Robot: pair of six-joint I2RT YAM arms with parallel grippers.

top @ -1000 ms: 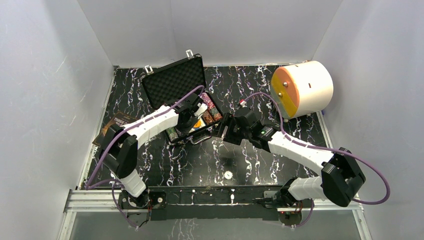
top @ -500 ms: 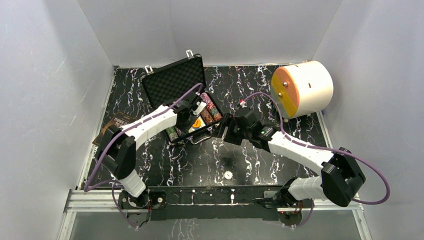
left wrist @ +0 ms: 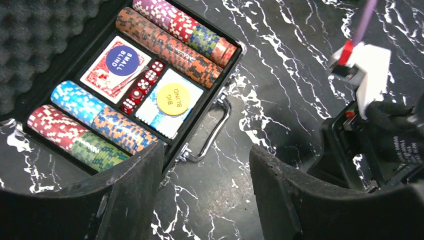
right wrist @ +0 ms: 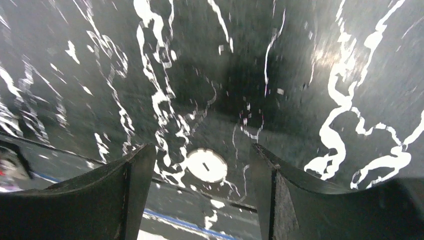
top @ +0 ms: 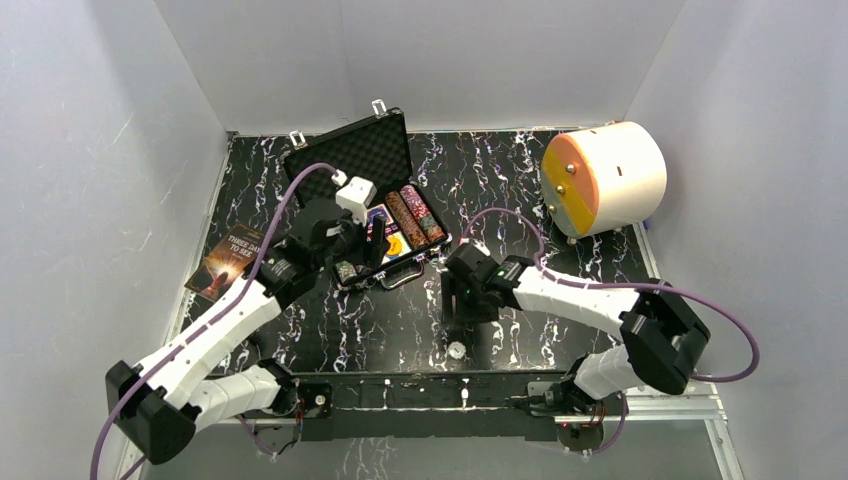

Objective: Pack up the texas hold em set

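Marbled black table (top: pixel 560 300) | I hold right gripper (right wrist: pixel 199 152) spread, empty, over stray white disc (right wrist: pixel 206 165) for pickup | left gripper (left wrist: pixel 206 160) spread, empty, beside open chip case (left wrist: pixel 35 35).

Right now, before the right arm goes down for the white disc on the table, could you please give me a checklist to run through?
1. Right claw open and empty: ok.
2. Flat white round disc centred under it in the wrist view: ok.
3. Left claw open, empty, clear of the black foam-lined case: ok.
4. Case lid up: ok.
5. Free slot for the disc among the striped chip rows, playing cards and red dice: cannot tell.
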